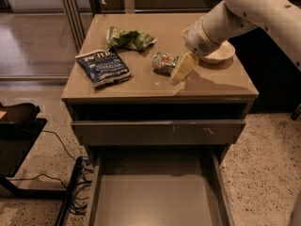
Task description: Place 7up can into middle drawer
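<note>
The 7up can (163, 62), dented, silvery with green and a red spot, lies on its side near the middle of the cabinet top (141, 86). My gripper (178, 72) reaches down from the upper right on the white arm, and its cream finger (183, 67) stands right next to the can's right end. The middle drawer (157, 197) is pulled out wide below, with a bare taupe-grey floor and thin side walls.
A green wrinkly snack bag (129, 38) lies at the back of the top. A dark blue chip bag (103, 67) lies at the left. A white bowl (217, 53) sits at the right behind the arm. A closed drawer front (160, 132) sits above the open one.
</note>
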You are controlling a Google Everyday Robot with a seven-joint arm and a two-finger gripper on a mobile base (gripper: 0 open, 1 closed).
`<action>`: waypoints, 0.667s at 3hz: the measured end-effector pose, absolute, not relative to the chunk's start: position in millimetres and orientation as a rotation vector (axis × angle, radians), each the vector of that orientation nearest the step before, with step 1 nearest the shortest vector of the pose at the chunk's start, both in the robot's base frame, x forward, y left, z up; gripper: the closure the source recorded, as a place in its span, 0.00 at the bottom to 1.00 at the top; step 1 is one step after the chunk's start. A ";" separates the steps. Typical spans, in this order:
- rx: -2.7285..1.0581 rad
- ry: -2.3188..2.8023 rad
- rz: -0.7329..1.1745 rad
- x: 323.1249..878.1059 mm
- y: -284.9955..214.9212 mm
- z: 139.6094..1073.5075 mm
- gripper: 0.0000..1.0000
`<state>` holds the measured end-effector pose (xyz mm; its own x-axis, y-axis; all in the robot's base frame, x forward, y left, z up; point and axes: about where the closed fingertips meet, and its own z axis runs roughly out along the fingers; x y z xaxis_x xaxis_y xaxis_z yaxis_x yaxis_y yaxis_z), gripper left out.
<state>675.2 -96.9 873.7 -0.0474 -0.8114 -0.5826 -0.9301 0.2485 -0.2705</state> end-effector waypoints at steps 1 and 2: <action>-1.544 1.933 0.284 698.1 -96.6 851.6 0.00; -1.506 1.960 0.334 708.6 -91.6 839.6 0.00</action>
